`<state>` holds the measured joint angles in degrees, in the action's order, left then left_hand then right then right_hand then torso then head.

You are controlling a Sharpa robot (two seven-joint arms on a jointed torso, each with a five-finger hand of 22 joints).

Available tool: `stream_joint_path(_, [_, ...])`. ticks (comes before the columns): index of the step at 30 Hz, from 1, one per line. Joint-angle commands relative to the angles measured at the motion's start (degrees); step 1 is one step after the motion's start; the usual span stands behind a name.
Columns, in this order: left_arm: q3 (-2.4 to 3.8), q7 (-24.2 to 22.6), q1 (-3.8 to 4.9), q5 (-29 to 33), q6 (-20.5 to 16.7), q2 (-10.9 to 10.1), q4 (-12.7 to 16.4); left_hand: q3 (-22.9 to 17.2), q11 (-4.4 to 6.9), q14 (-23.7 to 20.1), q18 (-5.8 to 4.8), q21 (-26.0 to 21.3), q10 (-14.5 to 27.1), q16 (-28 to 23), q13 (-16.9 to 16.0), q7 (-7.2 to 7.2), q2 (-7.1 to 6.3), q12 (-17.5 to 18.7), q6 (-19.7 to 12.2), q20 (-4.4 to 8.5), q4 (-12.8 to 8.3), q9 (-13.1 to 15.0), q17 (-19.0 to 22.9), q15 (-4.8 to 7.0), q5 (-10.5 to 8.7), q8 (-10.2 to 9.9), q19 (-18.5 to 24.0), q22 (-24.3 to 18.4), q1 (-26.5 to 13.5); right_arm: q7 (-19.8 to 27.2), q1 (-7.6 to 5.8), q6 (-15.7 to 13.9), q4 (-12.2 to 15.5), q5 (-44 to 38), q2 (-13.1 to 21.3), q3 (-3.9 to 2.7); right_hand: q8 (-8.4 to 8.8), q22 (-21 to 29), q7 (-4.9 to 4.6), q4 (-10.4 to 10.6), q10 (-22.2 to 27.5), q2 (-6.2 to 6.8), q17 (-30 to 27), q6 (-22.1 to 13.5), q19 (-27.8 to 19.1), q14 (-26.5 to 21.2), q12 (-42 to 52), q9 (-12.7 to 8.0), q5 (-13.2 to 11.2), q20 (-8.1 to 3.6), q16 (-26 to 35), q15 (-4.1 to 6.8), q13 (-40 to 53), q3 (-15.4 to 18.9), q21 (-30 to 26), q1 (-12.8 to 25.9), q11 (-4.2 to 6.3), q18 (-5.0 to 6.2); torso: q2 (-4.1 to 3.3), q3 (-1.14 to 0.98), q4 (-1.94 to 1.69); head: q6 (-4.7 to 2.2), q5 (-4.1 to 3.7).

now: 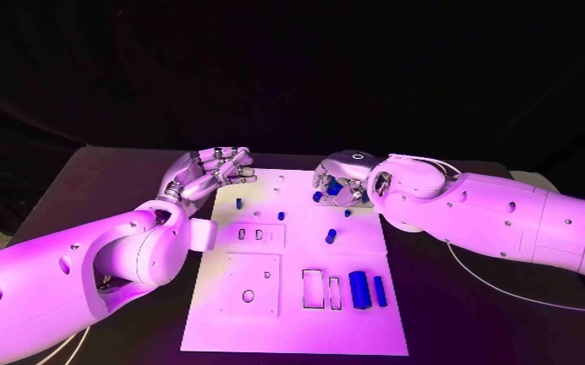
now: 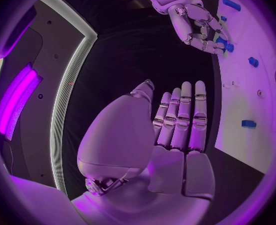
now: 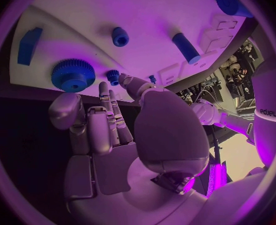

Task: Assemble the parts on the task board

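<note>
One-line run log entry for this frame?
left hand: open, at task board edge | right hand: mostly closed, over blue gear

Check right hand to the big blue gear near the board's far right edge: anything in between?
Nothing visible. In the right wrist view the right hand is bare, fingers curled near the blue gear, with only black table and the task board rim between them. Other blue parts lie farther in on the board.

The left robot hand [image 2: 175, 130] lies with its fingers straight and side by side, holding nothing, over the black table [image 2: 125, 60] just beside the edge of the white task board [image 2: 263, 125]. Beyond it the right robot hand [image 2: 197, 27] curls its fingers down at the board's edge among small blue parts [image 2: 253, 61].
</note>
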<state>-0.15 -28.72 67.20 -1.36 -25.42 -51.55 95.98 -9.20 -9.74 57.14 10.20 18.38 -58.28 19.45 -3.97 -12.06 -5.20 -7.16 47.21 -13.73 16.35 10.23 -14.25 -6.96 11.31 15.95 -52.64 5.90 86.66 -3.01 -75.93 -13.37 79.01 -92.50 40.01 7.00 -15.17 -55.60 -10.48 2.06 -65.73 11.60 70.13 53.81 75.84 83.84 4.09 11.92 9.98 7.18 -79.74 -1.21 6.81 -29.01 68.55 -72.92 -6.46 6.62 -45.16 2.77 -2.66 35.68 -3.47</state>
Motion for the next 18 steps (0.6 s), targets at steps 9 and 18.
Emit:
stream_joint_path(9, [0.06,0.4,0.09,0.5,1.95,0.05,0.09,-0.44,-0.24,0.38,0.38,0.37,-0.12,0.19,0.12,-1.07,-0.53,0.47,0.02,0.03,0.07,-0.13,-0.16,-0.18,-0.31,-0.08,-0.63,-0.01,-0.24,-1.16,0.08,1.36,-0.34,-1.89,-0.77,-0.01,-0.65,-4.93,0.68,0.73,-1.34,-0.9,1.72,1.65,1.54,2.92,0.38,0.72,-0.59,-0.25,-1.65,0.13,0.31,-1.98,3.59,-0.55,0.65,-1.26,-0.6,0.05,-0.14,-0.07,0.01])
stream_joint_path(18, [0.06,0.63,0.15,0.52,2.19,-0.19,0.38,-0.46,-0.27,0.4,0.38,0.38,-0.07,0.19,0.13,-1.09,-0.51,0.55,-0.03,0.04,0.08,-0.15,-0.2,-0.19,-0.32,-0.12,-0.66,-0.02,-0.33,-1.34,0.23,1.8,-0.6,-1.89,-0.97,0.0,-1.34,-6.19,1.16,0.95,-2.27,-1.23,2.22,2.52,1.64,2.96,0.57,1.33,-1.35,-0.43,-2.13,0.4,0.47,-2.62,4.5,-0.71,1.02,-1.39,-0.88,0.07,-0.28,0.05,0.1])
